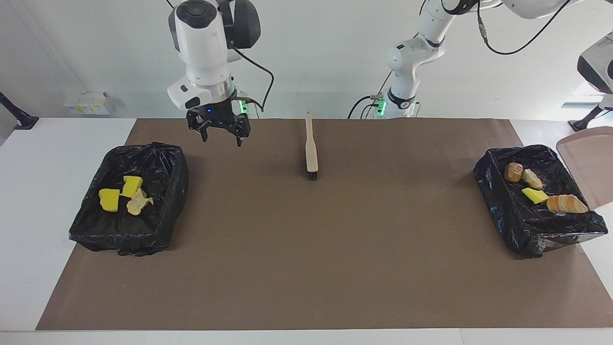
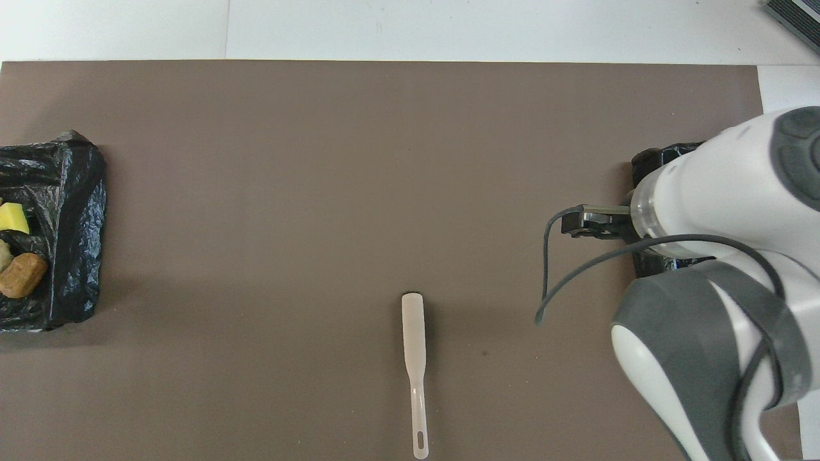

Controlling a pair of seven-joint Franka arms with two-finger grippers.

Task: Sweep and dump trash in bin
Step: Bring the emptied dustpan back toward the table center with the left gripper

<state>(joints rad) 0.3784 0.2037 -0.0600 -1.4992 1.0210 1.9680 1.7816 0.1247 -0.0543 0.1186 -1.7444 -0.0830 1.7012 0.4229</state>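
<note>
Your right end effector [image 1: 219,136] hangs over the brown mat [image 1: 306,249], between the brush [image 1: 311,148] and the right-end bin [image 1: 119,242]. Its fingers are spread wide and nothing is in them. It touches nothing.

Your left end effector is cut off by the frame edge in the facing view and does not show in the overhead view. It is about a third open. The beige dustpan [image 1: 586,165] is aloft just under that wrist, tilted steeply, over the outer rim of the left-end bin [image 1: 498,201]. The pan face that shows is bare.

All the trash is in the two black-bagged bins, none on the mat. The left-end bin holds four pieces:
- a brown lump [image 1: 513,172], nearest the robots
- a pale scrap [image 1: 532,179] touching it
- a yellow sponge chunk [image 1: 535,195]
- an orange bread piece [image 1: 566,204], just beside the sponge

The right-end bin holds three, bunched together: two yellow sponges [image 1: 109,199] [image 1: 131,186] and a tan scrap [image 1: 138,203].

The brush lies flat on the mat midway between the bins, at the robots' side. Its handle points at the robots and its bristles point away. It is well apart from both bins and from the right end effector.

In the overhead view your right arm covers the right-end bin. The mat sits on the white desk [image 1: 28,191].
</note>
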